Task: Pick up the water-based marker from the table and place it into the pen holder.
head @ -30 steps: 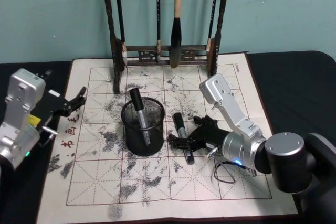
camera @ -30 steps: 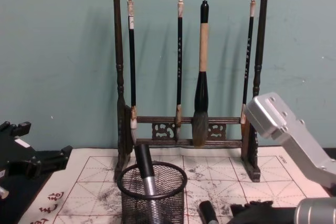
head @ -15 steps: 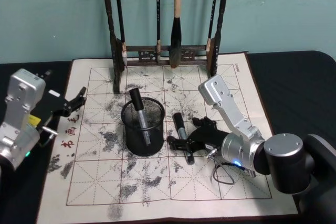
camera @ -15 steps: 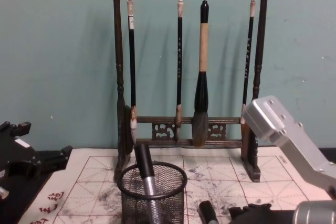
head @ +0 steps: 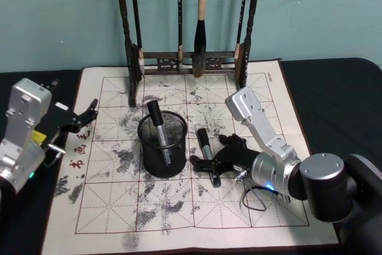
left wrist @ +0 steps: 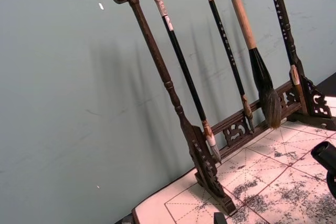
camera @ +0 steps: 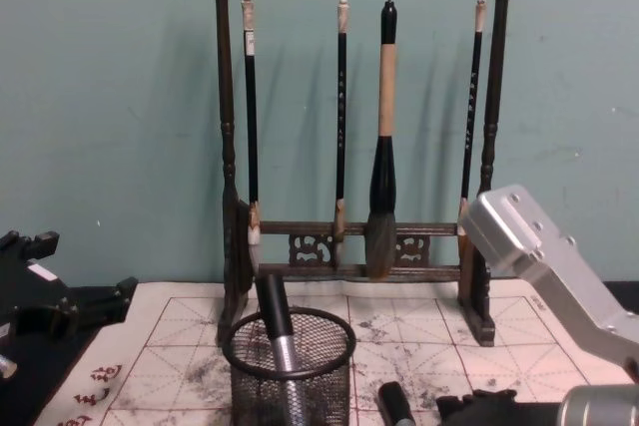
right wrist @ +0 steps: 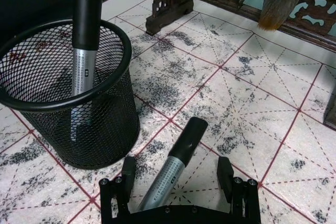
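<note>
Water-based marker (right wrist: 184,142), shown flat on the calligraphy mat (head: 107,207), with its black cap towards the far side. The right gripper (right wrist: 176,170) is set low over the silver barrel. Its jaws are spread, one on each side of the barrel, and nothing is held between them.

Just left of the marker stands the pen holder (head: 149,159), in which a second marker (head: 159,131) is already leaned. At the far edge of the mat the brush rack (head: 188,61) is seen with its hanging brushes. The left gripper (head: 89,111) is parked at the left edge of the mat with its jaws apart, well away from the work.

The step in hand is judged to be the grasp, with the approach complete and closure not yet made. The next move calls for the jaws to be closed squarely on the barrel. The marker must then be lifted, tipped towards upright and carried left over the holder's rim, clear of the marker already inside.
</note>
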